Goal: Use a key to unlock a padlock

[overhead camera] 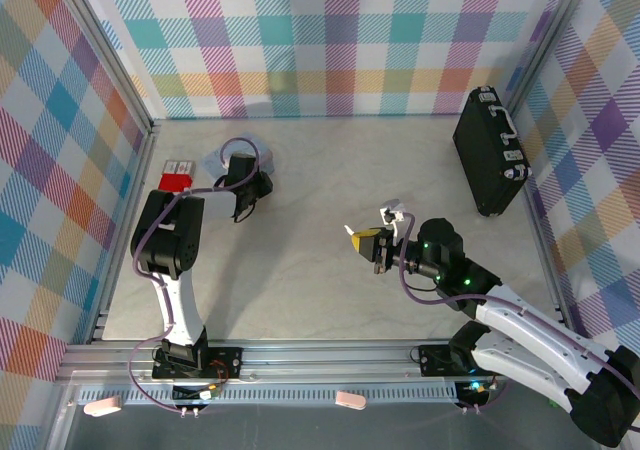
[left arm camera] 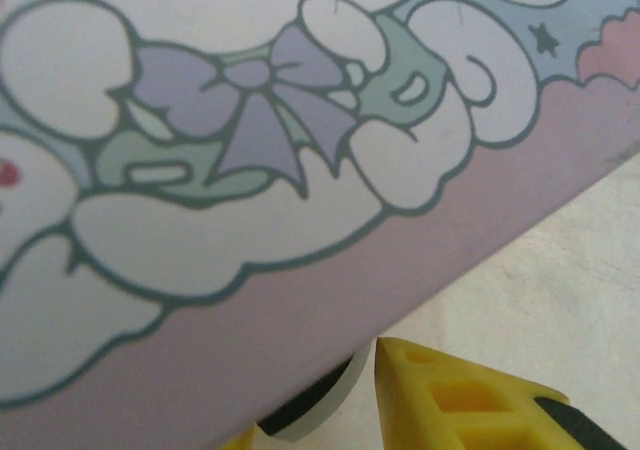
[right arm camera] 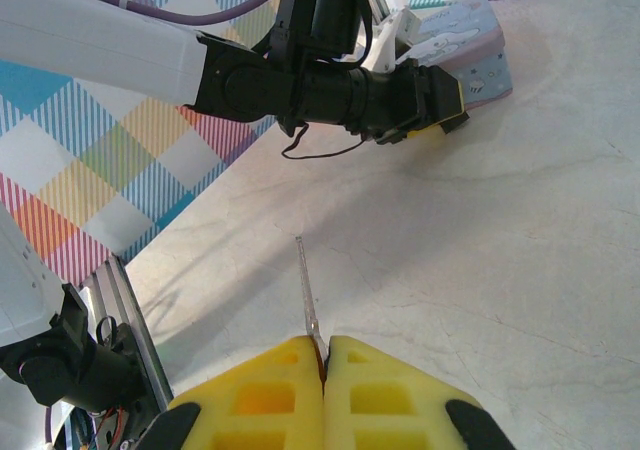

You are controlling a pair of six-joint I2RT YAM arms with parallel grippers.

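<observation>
My right gripper (right arm camera: 323, 345) is shut on the key (right arm camera: 306, 290), whose thin metal blade sticks out forward from between the yellow fingers. In the top view this gripper (overhead camera: 360, 242) hovers mid-table. My left gripper (overhead camera: 247, 195) is at the back left, pressed against the pastel tin (overhead camera: 225, 155). Up close the tin (left arm camera: 300, 170) covers most of the left wrist view. The left gripper (left arm camera: 305, 415) has its jaws apart, with one yellow finger (left arm camera: 460, 400) showing. A dark, pale-rimmed thing (left arm camera: 320, 400) peeks from under the tin between them. I cannot tell whether it is the padlock.
A big black hard case (overhead camera: 490, 150) lies at the back right by the wall. A red and white item (overhead camera: 176, 177) sits at the left wall beside the tin. Plaid walls enclose the table (overhead camera: 320, 270) on three sides.
</observation>
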